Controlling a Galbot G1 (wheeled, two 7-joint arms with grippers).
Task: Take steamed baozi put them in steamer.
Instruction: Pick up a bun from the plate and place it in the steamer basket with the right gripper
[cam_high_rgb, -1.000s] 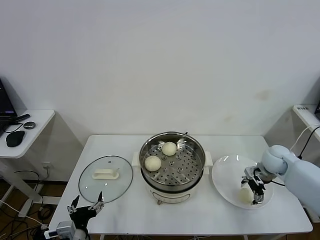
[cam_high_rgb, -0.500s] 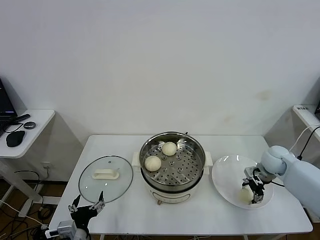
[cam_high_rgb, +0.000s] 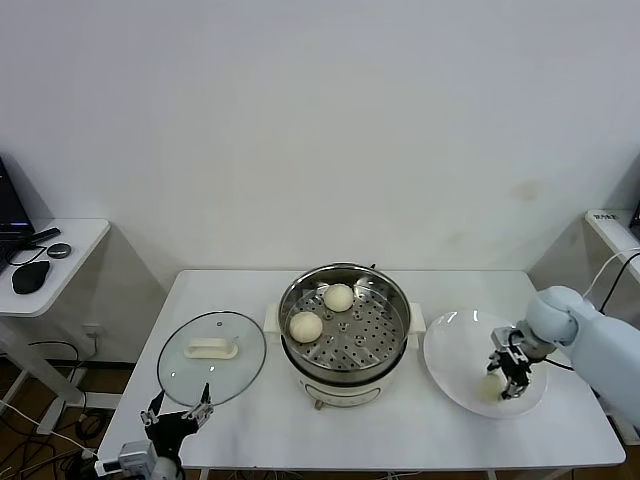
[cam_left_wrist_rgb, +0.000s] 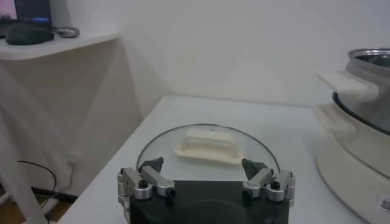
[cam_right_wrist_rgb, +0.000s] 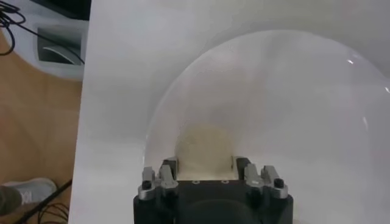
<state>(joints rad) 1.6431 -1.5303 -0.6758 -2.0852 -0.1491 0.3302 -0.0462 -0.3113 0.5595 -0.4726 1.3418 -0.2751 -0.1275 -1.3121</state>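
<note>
The steel steamer (cam_high_rgb: 345, 385) stands mid-table with two cream baozi (cam_high_rgb: 339, 297) (cam_high_rgb: 306, 326) on its perforated tray. A third baozi (cam_high_rgb: 488, 389) lies on the white plate (cam_high_rgb: 450, 350) to the right. My right gripper (cam_high_rgb: 504, 382) is down over it, fingers pressed on both its sides; the right wrist view shows the baozi (cam_right_wrist_rgb: 204, 143) filling the gap of the gripper (cam_right_wrist_rgb: 205, 163), still resting on the plate (cam_right_wrist_rgb: 292, 91). No fourth baozi shows. My left gripper (cam_high_rgb: 178, 412) is open and empty at the table's front left edge, also in its wrist view (cam_left_wrist_rgb: 202, 164).
The glass lid (cam_high_rgb: 211, 355) with a white handle lies flat left of the steamer, just ahead of the left gripper (cam_left_wrist_rgb: 207, 143). The steamer's side and handle (cam_left_wrist_rgb: 359, 122) show there too. A side table (cam_high_rgb: 50, 260) stands at far left.
The right gripper has shifted slightly to the right over the plate and its fingers have drawn in onto the baozi. The left gripper has shifted slightly to the right at the table's front edge.
</note>
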